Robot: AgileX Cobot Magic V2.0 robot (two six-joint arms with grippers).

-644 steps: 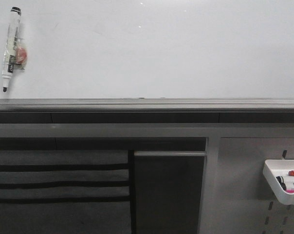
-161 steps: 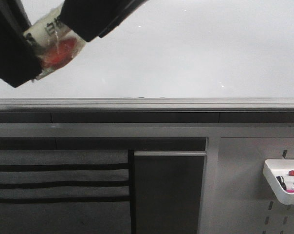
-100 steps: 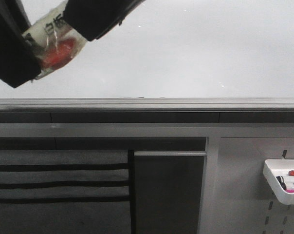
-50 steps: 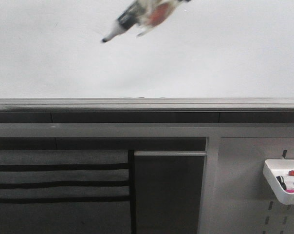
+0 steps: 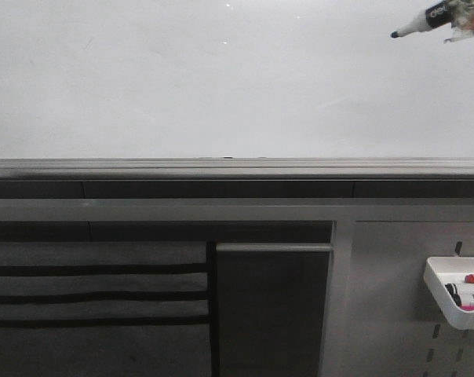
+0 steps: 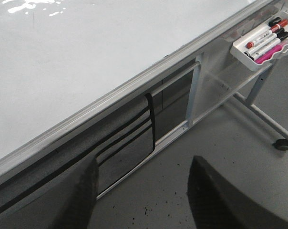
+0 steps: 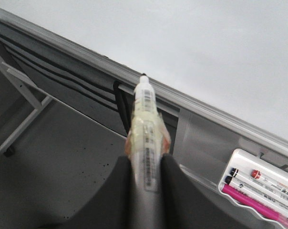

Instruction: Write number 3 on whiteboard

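Our right gripper (image 7: 145, 179) pinches the marker (image 7: 145, 125), which has swept rightward to two o'clock in the front view. The left gripper (image 6: 141, 188) hangs spread, empty. The whiteboard (image 5: 221, 78) remains blank; writing hasn't begun.

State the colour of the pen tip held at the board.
Black, on a white nose; the pen shows best in the right wrist view.

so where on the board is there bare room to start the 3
Nearly all of the whiteboard is bare, from its left edge across the middle, down to the dark rail; no number 3 yet. Only the top right corner is taken, where the marker in the right end effector hangs. The marker tray sits below the rail, right side.
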